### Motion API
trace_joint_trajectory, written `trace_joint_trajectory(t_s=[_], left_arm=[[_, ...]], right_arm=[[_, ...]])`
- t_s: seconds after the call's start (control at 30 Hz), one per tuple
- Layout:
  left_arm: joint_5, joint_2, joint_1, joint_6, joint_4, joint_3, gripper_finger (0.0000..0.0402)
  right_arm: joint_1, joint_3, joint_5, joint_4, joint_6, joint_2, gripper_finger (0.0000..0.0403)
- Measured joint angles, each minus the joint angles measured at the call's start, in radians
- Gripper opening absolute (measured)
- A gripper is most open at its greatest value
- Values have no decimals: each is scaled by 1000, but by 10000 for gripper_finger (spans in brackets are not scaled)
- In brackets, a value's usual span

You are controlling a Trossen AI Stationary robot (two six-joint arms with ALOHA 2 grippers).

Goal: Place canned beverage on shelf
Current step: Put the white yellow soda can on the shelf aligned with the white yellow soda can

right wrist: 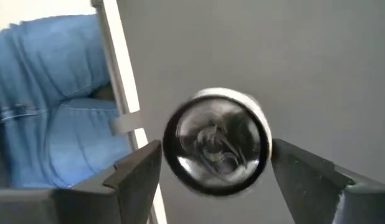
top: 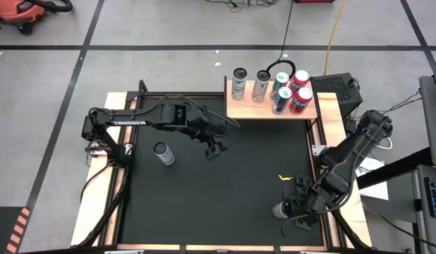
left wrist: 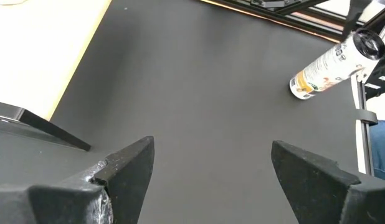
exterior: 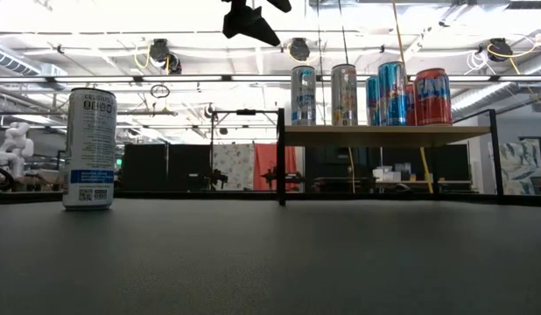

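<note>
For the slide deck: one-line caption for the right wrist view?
Right gripper open, fingers either side of an upright can, seen top-down on the black mat.

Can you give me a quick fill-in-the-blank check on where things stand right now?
1. The wooden shelf already holds ____ cans.
2. The right gripper has its fingers on either side of a can seen from its ____ end.
3. The left gripper is open and holds ____.
4. The white can on the mat stands ____.

Missing words: five; top; nothing; upright

Open fingers point(left wrist: 127, 163), black mat point(left wrist: 199, 93), can point(left wrist: 323, 65)
</note>
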Motion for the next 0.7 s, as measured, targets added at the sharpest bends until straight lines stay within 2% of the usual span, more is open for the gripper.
trace_joint_trajectory(t_s=[0.7], left_arm=[[0, 0, 0, 2, 0, 0, 322]], right_arm=[[0, 3, 53, -9, 29, 62, 277]])
